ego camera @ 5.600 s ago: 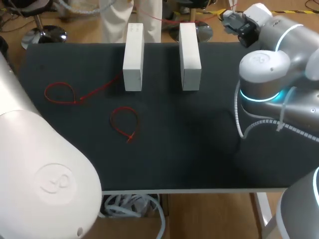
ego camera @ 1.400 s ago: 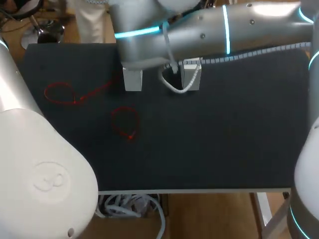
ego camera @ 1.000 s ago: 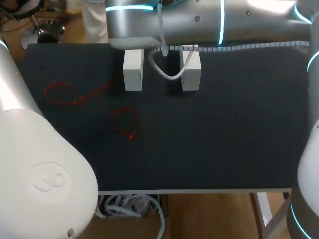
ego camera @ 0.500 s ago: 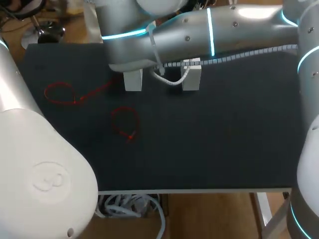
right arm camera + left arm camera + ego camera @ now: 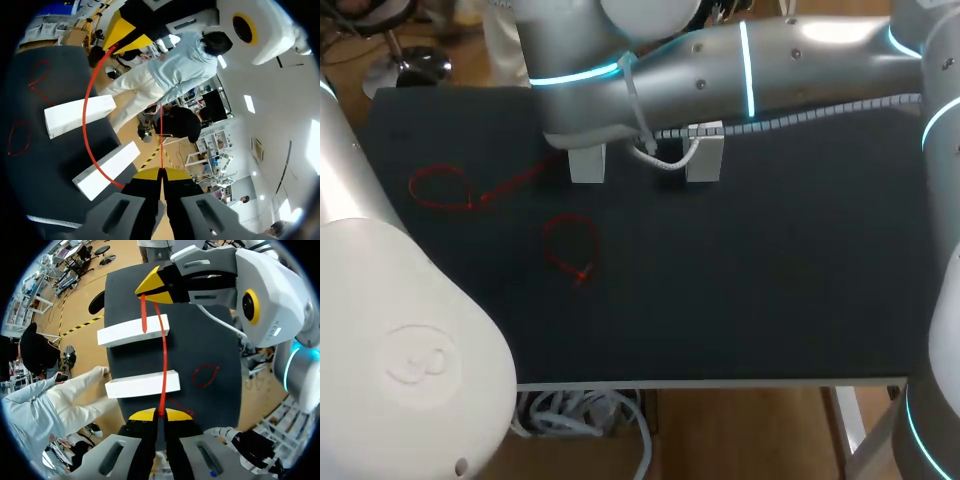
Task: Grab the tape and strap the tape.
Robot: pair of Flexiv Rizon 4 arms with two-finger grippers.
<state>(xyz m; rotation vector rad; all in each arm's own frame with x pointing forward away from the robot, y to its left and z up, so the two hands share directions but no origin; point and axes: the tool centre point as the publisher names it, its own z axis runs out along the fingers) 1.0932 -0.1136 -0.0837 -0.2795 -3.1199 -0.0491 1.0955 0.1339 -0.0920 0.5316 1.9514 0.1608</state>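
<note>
A red zip tie [image 5: 163,360] hangs in the air above the table, curved between my two grippers. In the left wrist view my left gripper [image 5: 161,414] is shut on one end, and my right gripper [image 5: 146,291] ahead pinches the other, with a short tail hanging down. In the right wrist view my right gripper [image 5: 161,173] is shut on the zip tie [image 5: 86,120], which arcs up to my left gripper [image 5: 119,26]. In the head view my right arm [image 5: 720,70] hides both grippers and the held tie.
Two white blocks [image 5: 586,163] [image 5: 705,155] stand side by side at the back of the black table [image 5: 740,280], below the held tie. Two closed red tie loops [image 5: 442,187] [image 5: 570,245] lie at the left. My left arm [image 5: 390,330] fills the near left corner.
My right arm has shifted a little nearer over the two white blocks and now covers more of them. Both loops on the table lie as before.
</note>
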